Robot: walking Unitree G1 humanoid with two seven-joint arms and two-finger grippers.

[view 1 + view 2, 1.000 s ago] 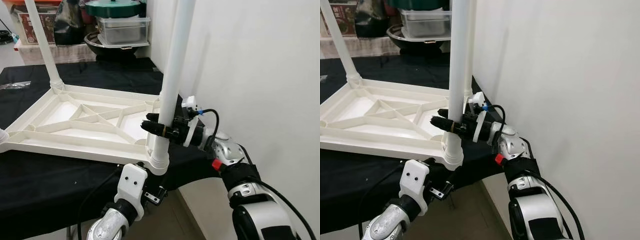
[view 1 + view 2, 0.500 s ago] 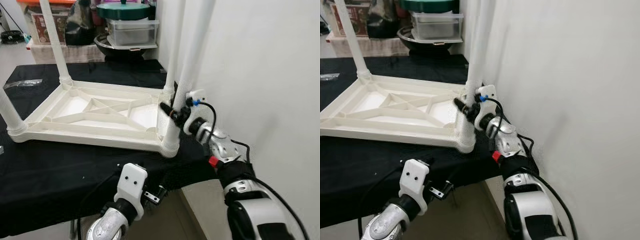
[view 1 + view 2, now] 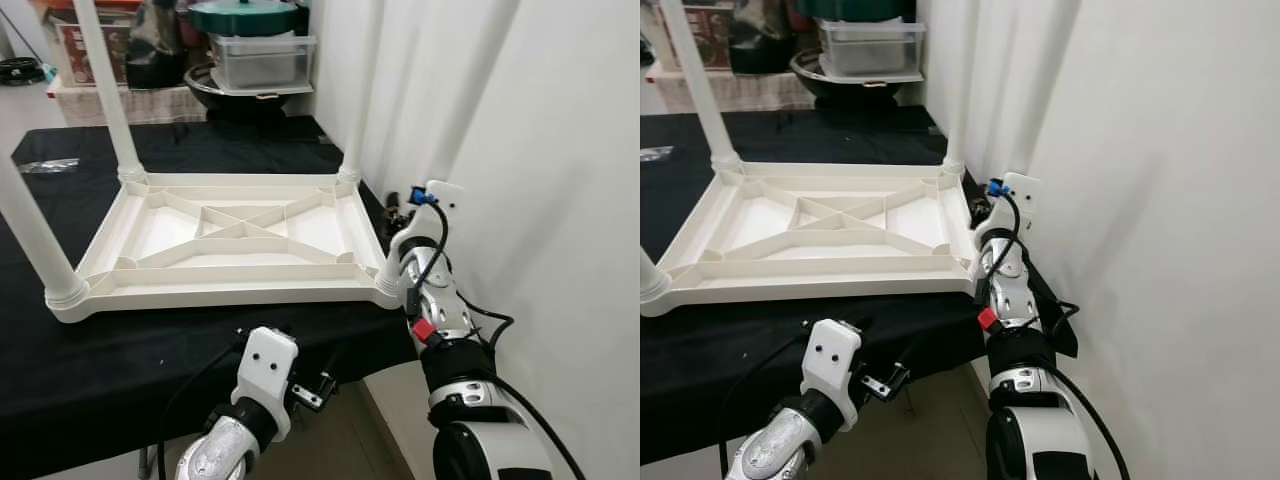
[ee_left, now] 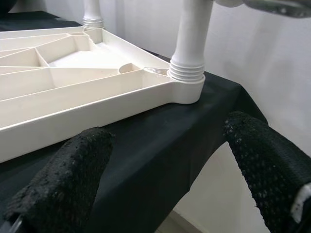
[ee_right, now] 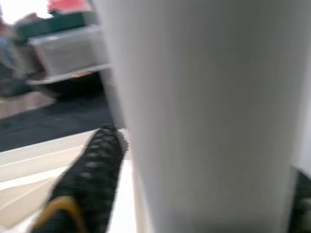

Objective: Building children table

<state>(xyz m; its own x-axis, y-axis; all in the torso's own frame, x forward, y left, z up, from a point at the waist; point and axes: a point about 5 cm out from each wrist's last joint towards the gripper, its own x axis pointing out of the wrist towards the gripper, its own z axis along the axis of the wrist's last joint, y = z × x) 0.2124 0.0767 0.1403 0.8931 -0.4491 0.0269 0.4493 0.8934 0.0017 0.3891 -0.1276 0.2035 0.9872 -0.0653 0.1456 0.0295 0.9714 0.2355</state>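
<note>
Black-covered table (image 3: 150, 350): dark cloth over the whole top, draped past the near edge. On it: one white plastic children's table (image 3: 235, 235), upside down, ribbed underside facing up, a white leg standing up at each corner; one small clear plastic wrapper (image 3: 40, 167) near the far left edge, apart from it

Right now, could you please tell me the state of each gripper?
Left gripper: open, holding nothing, by the edge of the black-draped table.
Right gripper: fingers straddle the white table leg; grip cannot be told.
</note>
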